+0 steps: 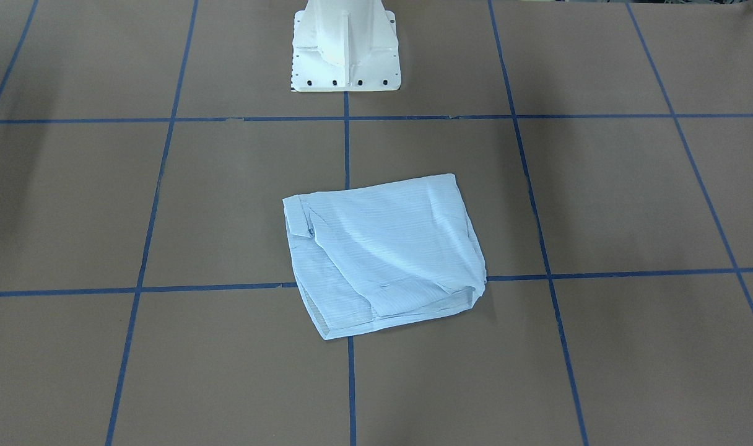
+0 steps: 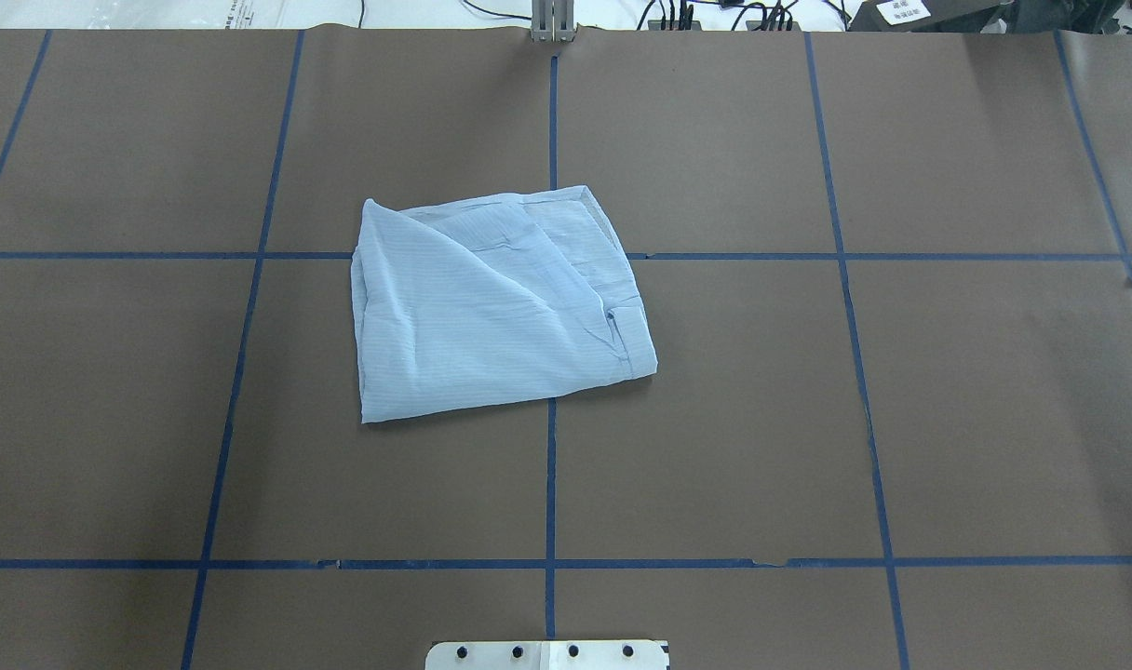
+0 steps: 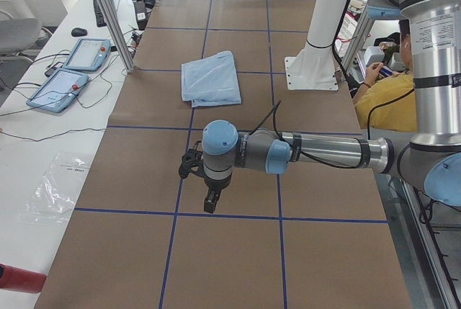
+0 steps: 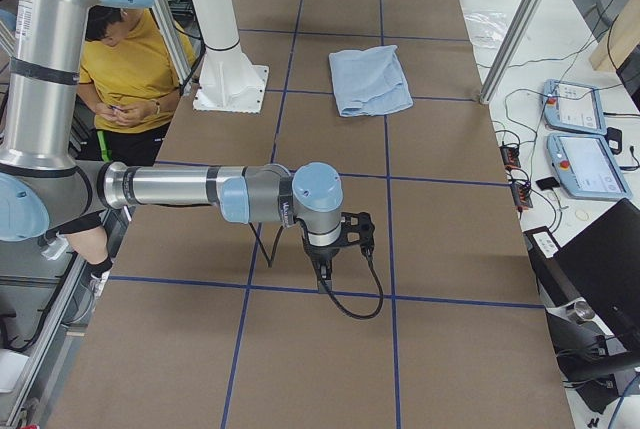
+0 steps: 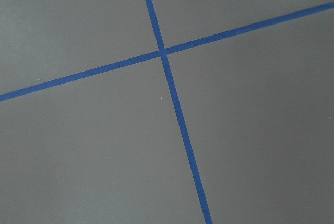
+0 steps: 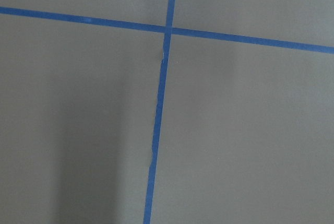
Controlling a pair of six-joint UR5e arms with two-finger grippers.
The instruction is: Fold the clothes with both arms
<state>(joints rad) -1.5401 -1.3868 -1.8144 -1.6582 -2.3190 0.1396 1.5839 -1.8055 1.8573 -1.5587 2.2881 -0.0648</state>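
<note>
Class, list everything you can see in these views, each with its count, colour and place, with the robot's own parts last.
shirt: one, pale blue, folded over a tape crossing near the table's middle
table: one, brown cover
tape lines: several, blue, a grid on the table
pedestal base: one, white, at the robot's edge of the table
pendant screens: two, pale blue, on the white side bench
person: one, yellow top, beside the pedestal
left arm: one, silver-grey, over bare table
right arm: one, silver-grey, over bare table
left gripper: one, black, pointing down
right gripper: one, black, pointing down
</note>
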